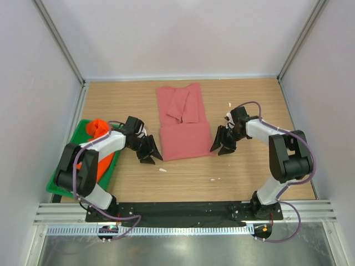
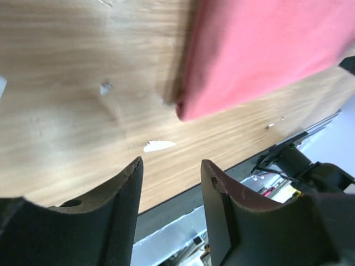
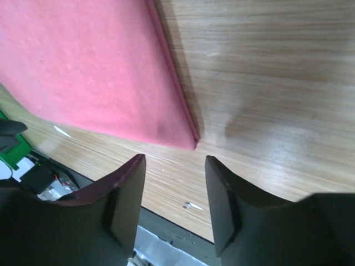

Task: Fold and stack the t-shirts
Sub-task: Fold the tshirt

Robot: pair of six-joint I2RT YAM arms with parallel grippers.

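Orange shirt (image 1: 99, 128) in tray (image 1: 54, 187): overhead view only.

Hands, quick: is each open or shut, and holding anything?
Left hand: open, holding nothing, just off the pink shirt.
Right hand: open, holding nothing.

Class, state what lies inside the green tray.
The orange t-shirt lies bunched in the green tray. The left arm covers part of it, and the tray's floor beneath is hidden.
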